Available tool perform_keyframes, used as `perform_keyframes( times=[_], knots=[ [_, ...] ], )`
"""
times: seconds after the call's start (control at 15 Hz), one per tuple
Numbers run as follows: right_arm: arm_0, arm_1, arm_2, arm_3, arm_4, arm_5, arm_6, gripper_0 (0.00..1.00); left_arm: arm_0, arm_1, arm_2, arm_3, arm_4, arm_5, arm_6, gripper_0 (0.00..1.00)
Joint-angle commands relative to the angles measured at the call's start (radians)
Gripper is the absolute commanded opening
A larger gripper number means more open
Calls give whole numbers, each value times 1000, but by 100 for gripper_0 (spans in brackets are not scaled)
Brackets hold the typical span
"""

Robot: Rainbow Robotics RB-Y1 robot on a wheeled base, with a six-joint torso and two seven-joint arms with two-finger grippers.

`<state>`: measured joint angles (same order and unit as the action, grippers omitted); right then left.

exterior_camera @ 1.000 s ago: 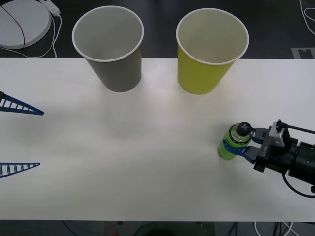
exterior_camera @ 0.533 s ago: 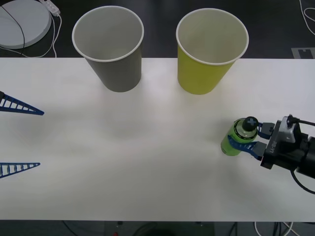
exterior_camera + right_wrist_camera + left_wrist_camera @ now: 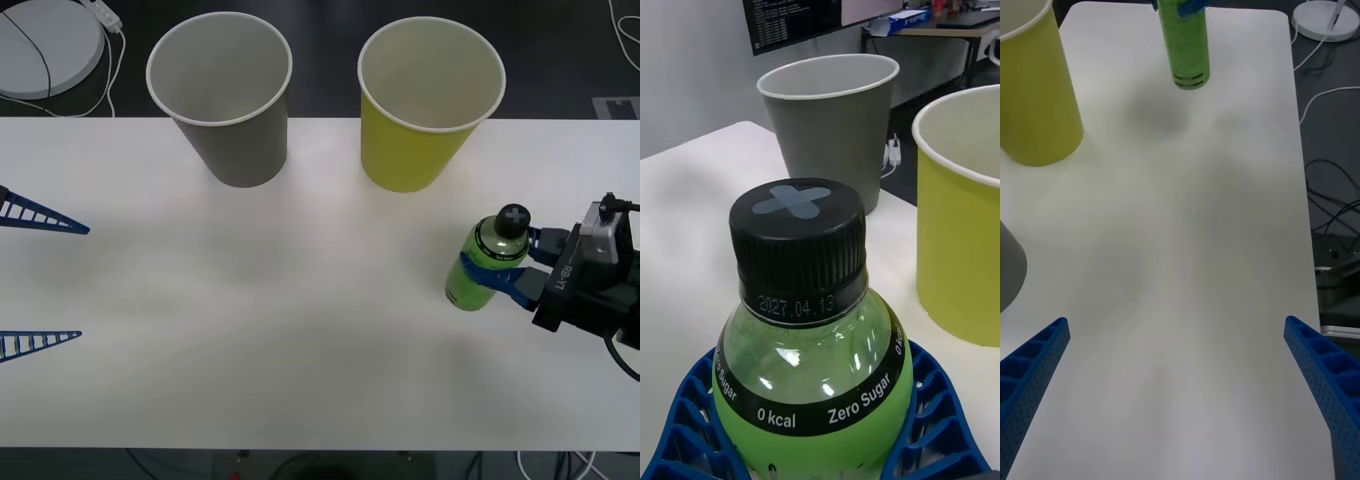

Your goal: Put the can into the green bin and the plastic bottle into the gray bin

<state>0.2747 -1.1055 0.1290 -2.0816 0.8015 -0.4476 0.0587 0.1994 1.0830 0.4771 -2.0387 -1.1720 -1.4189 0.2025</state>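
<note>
My right gripper: jaws pinched on the plastic bottle, raised off the white table, right side | my left gripper: fingers spread wide, nothing held | gray bin, green bin: upright at far edge.

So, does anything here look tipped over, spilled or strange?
Nothing is spilled. Both cups, gray and yellow-green, stand upright. The bottle leans in the right gripper, lifted off the table. The left gripper waits open.
</note>
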Motion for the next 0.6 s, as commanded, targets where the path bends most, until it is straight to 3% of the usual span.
perform_keyframes(
  times=[0.07, 0.27, 0.6],
  knots=[
    [21, -51, 0, -121, 68, 113, -145, 0, 0, 0, 0, 0, 0, 0, 0, 100],
    [20, -99, 0, -198, 127, 156, -303, 0, 0, 0, 0, 0, 0, 0, 0, 100],
    [-17, -165, -2, -264, 163, 162, -439, 0, 0, 0, 0, 0, 0, 0, 0, 100]
  ],
)
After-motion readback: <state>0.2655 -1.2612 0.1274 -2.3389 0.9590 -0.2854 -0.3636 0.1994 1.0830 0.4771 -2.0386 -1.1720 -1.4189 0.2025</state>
